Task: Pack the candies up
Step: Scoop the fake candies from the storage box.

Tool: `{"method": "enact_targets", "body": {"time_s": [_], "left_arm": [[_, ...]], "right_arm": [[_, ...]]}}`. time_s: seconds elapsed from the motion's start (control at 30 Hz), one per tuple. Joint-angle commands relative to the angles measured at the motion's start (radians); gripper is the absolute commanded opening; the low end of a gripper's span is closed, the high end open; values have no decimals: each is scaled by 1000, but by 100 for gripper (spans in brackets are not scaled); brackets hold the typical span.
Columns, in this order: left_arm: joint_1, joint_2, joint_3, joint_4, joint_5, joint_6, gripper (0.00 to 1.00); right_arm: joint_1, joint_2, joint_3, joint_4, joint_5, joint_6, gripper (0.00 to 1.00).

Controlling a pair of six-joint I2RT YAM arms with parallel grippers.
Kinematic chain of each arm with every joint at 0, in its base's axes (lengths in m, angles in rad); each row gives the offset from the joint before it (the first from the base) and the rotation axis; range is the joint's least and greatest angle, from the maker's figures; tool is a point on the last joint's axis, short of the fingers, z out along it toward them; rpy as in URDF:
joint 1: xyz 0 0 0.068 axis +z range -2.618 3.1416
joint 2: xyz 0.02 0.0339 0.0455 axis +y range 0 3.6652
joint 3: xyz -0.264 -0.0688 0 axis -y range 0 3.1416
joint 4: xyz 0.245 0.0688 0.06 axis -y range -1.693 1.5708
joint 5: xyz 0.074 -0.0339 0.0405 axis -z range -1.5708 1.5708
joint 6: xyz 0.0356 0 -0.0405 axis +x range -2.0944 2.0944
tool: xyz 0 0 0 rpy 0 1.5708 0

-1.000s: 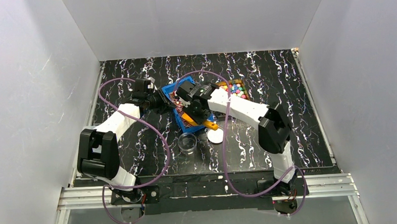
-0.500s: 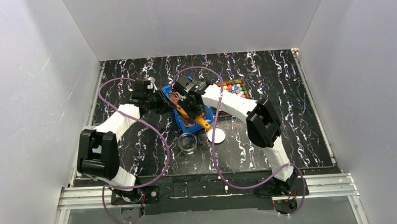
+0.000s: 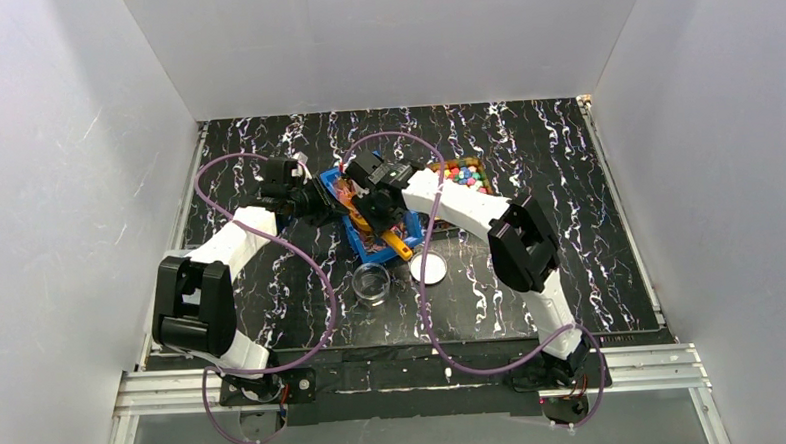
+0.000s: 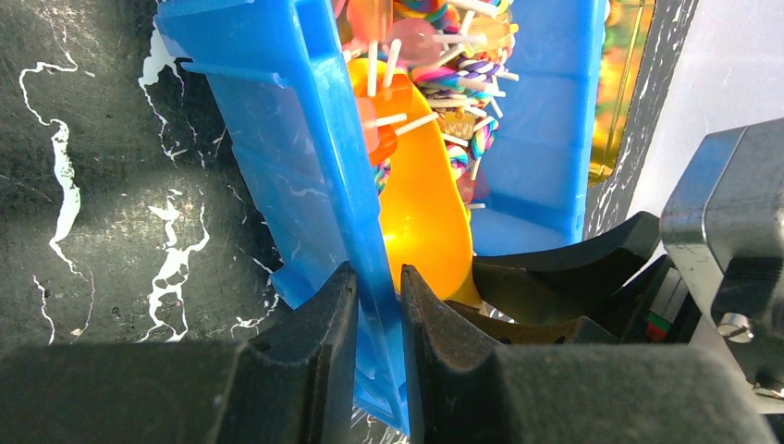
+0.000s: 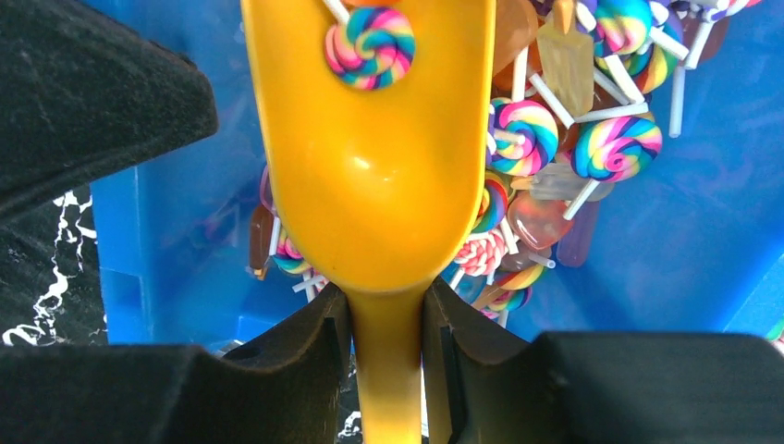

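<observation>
The candies (image 5: 523, 131) are small swirled lollipops and flat glossy sweets on white sticks, heaped in a blue bin (image 5: 647, 240). My right gripper (image 5: 386, 307) is shut on the handle of an orange scoop (image 5: 370, 166), whose bowl lies in the heap with several lollipops (image 5: 368, 46) on it. My left gripper (image 4: 377, 282) is shut on the blue bin's side wall (image 4: 305, 148), and the scoop (image 4: 421, 208) shows just inside. In the top view both grippers, left (image 3: 320, 199) and right (image 3: 378, 209), meet over the bin (image 3: 356, 236).
A tray of chunky multicoloured candies (image 3: 467, 177) sits to the right of the bin. A clear round jar (image 3: 372, 282) and its white lid (image 3: 427, 269) lie in front of the bin. Purple cables loop over both arms. White walls enclose the black marbled table.
The right arm has swung left, carrying the scoop further into the blue bin. The left gripper has kept its hold on the bin's wall.
</observation>
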Motion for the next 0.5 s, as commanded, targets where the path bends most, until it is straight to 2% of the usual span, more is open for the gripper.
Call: {"method": "enact_targets", "body": {"time_s": [0.0,0.1,0.47], "left_arm": [[-22,-39,-19,-79,126,67,0],[-22,-28,-12,-94,131,75,0],[-22,-16,12,-138,122,98,0]], "right_arm": [[-37,-32,-124,338,80,-5,1],[-37,-78,-211,461,77,-21,1],[-37,-151,-344,589,87,-74,1]]}}
